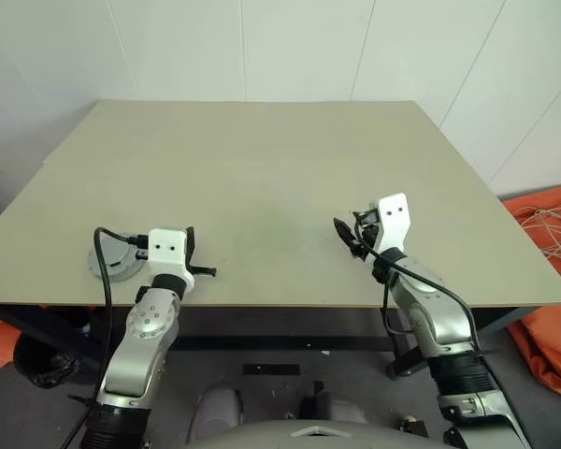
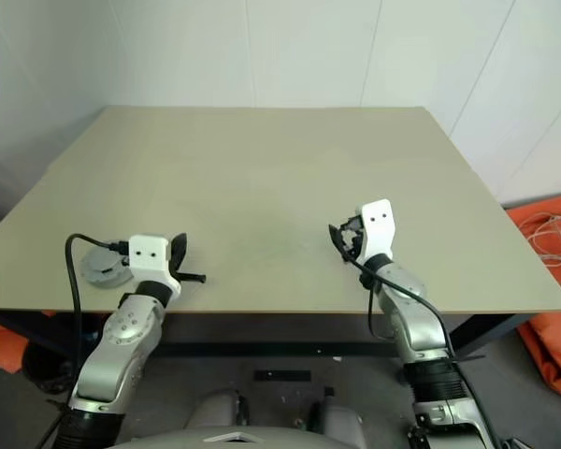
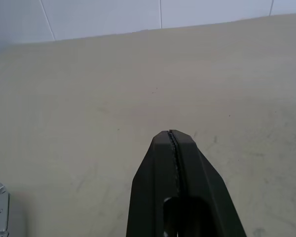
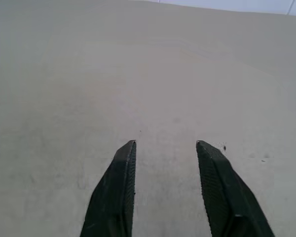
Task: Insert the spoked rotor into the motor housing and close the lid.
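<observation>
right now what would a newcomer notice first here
Two arms rest at the near edge of a wide tan table. The left gripper has its fingers pressed shut on nothing, while the right gripper holds its fingers apart over bare tabletop. A round grey metal part lies by the left wrist, partly hidden by it.

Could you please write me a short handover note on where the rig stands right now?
Left hand: fingers pressed shut on nothing, held over the table's near left edge.
Right hand: fingers apart with nothing between them, over bare table near the front right.
A round grey metal piece lies flat on the table just left of the left hand, partly hidden by its wrist. It looks like the closed motor, but I cannot tell whether the lid is seated.
Done: apparently the assembly, since both hands hold nothing.
Left: check from a better angle that the rotor is inside and the lid sits flush.
</observation>
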